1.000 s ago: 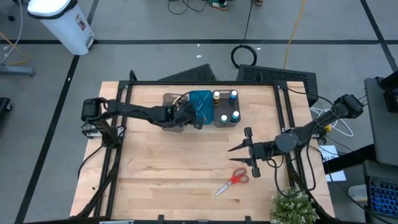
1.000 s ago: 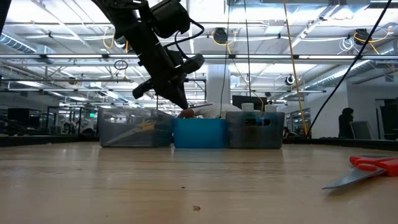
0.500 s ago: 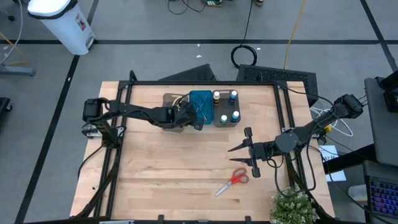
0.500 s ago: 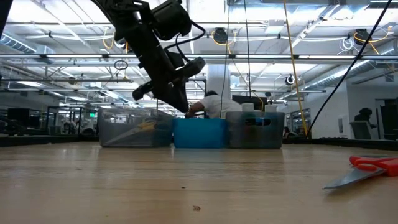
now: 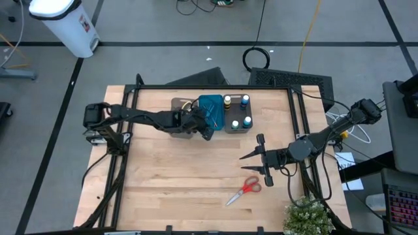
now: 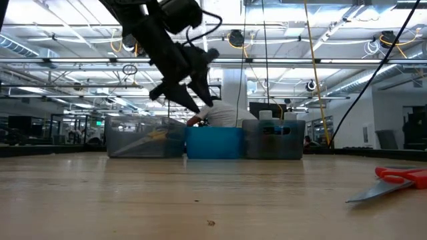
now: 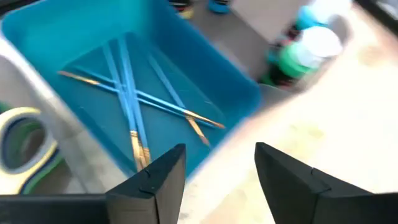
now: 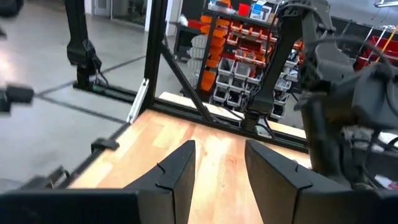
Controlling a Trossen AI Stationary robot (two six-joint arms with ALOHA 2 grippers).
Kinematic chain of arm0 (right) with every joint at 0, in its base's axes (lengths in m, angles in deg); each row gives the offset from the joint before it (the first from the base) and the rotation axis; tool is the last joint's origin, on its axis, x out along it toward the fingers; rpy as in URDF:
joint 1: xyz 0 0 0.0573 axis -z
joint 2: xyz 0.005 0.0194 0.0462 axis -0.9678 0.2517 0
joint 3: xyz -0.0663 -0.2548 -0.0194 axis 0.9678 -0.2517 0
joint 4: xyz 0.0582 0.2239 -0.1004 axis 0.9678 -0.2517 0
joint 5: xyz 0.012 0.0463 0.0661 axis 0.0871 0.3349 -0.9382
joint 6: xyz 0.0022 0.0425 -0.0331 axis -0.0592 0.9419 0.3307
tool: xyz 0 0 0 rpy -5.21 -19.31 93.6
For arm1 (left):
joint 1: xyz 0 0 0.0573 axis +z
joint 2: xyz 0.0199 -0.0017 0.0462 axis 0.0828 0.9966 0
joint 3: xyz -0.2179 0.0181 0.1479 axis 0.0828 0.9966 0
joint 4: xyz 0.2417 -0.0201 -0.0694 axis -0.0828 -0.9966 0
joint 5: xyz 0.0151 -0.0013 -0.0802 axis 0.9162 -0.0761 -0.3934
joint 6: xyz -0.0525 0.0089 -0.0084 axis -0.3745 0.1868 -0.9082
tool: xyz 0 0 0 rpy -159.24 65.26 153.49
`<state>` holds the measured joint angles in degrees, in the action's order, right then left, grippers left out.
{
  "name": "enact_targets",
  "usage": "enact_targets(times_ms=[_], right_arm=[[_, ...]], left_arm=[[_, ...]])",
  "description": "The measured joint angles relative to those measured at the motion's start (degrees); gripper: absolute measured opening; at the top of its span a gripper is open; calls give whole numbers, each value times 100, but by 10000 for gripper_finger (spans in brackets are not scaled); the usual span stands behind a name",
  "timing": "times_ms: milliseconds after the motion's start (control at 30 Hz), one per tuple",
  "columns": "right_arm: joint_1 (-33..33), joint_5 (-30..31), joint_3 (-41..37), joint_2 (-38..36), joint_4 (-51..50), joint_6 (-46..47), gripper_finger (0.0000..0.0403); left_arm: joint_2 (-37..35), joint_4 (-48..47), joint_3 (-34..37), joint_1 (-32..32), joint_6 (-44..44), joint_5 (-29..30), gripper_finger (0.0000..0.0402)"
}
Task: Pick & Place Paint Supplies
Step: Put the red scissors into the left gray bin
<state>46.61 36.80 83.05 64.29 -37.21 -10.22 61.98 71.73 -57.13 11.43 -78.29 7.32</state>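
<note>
Several thin blue brushes [image 7: 132, 102] lie crossed on the floor of the blue tray [image 5: 210, 109], which also shows in the low view [image 6: 213, 143]. My left gripper [image 7: 217, 163] hangs open over that tray's near rim [image 5: 207, 129], nothing between its fingers [image 6: 184, 100]. Small blue, yellow and green bottles with white tops stand in the grey tray to the right of it. Red-handled scissors [image 5: 245, 190] lie flat on the table near the front [image 6: 393, 180]. My right gripper [image 5: 245, 157] waits open above the table, just beyond the scissors [image 8: 217, 158].
A grey tray [image 5: 181, 106] holding yellow-handled scissors stands left of the blue one. A plant [image 5: 305, 219] sits at the near right corner. Bare wood stretches across the table's middle and near left. A person shows behind the trays in the low view.
My left gripper has opened over the blue tray and has risen a little, shifting slightly toward the table's near right. My right arm and the scissors have stayed put.
</note>
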Motion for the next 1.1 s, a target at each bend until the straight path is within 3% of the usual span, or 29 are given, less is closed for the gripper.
enact_targets(times_ms=[100,200,400,567,733,1100], right_arm=[[-87,92,0,-105,-254,-93,130],[-225,325,0,-236,-571,-29,130],[-631,597,0,-449,-1339,342,130],[-1032,582,0,-405,-1674,595,130],[-1369,579,0,-243,-1740,748,130],[-1520,577,0,111,-1727,970,130]], left_arm=[[-331,-190,-2,-57,102,-459,203],[-810,-319,-2,-256,178,-459,204],[-1731,-255,-11,-1280,989,694,204],[-1952,-143,-11,-2345,1613,1917,205],[-1929,-28,43,-2941,1843,2112,205],[-2433,2518,2192,-2890,1736,1835,205]])
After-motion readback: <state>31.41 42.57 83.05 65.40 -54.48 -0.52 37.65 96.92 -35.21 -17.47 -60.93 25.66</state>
